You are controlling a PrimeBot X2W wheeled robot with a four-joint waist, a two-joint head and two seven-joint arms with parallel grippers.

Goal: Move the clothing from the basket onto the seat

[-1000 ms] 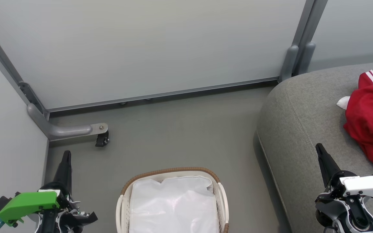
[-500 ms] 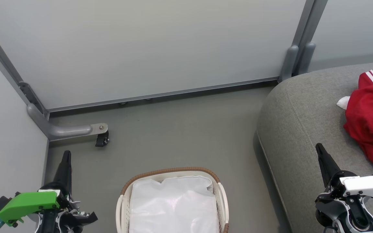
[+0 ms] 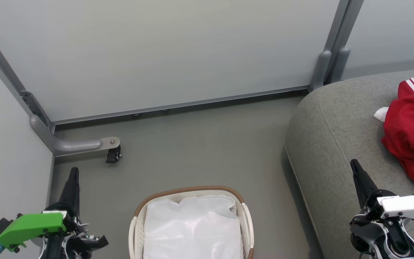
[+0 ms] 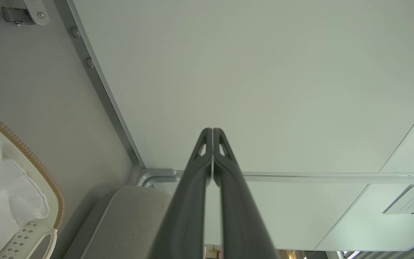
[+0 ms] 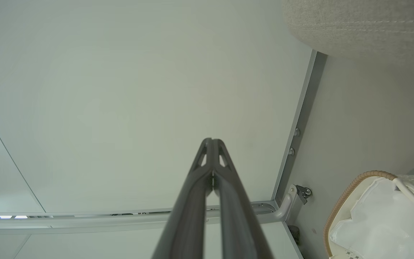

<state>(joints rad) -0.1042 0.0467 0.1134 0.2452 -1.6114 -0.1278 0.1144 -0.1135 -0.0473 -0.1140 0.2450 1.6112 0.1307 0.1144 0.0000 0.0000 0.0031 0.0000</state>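
In the head view, my left tool (image 3: 73,178) at the lower left and my right tool (image 3: 358,174) at the lower right both have their fingers together and hold nothing. The basket (image 3: 189,189) at the bottom centre shows a white liner (image 3: 192,226) and no red. The clothing (image 3: 410,138) lies on the seat (image 3: 329,144) at the right edge.

In the left wrist view, the fingertips meet.

The right wrist view shows the same.

I think the task is nearly done. The risk is that the frame cuts off the basket's near part, so a garment may hide there. If I reach in, I could catch the liner.
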